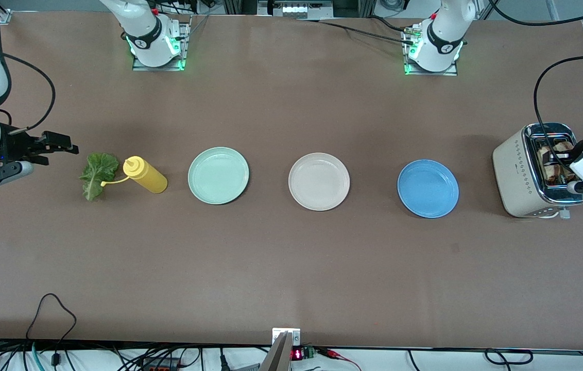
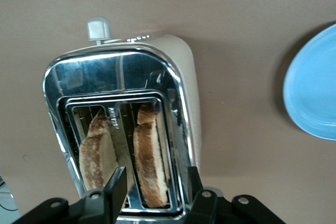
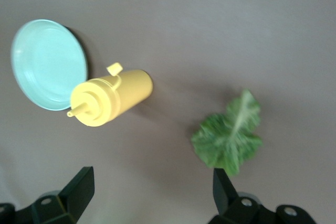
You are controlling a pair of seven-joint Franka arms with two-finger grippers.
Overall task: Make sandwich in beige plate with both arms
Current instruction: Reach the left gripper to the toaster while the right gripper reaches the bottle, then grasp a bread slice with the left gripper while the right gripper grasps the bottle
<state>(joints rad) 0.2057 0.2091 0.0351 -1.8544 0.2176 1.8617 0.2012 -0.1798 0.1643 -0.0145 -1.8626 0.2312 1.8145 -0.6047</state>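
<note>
Two toasted bread slices [image 1: 554, 158] stand in the slots of a beige toaster [image 1: 515, 175] at the left arm's end of the table. My left gripper [image 1: 570, 172] hovers open just above the slots. In the left wrist view its jaws [image 2: 154, 182] stand either side of one slice [image 2: 152, 161], with the second slice [image 2: 97, 156] beside it. The green lettuce leaf [image 1: 98, 175] lies flat at the right arm's end. My right gripper [image 1: 57, 148] is open and empty beside the leaf [image 3: 228, 137]. The beige plate [image 1: 319, 181] sits empty mid-table.
A yellow squeeze bottle [image 1: 146, 175] stands upright between the lettuce and a mint-green plate [image 1: 218, 175]. A blue plate [image 1: 428, 188] sits between the beige plate and the toaster. The toaster's lever [image 2: 98, 29] sticks out at one end.
</note>
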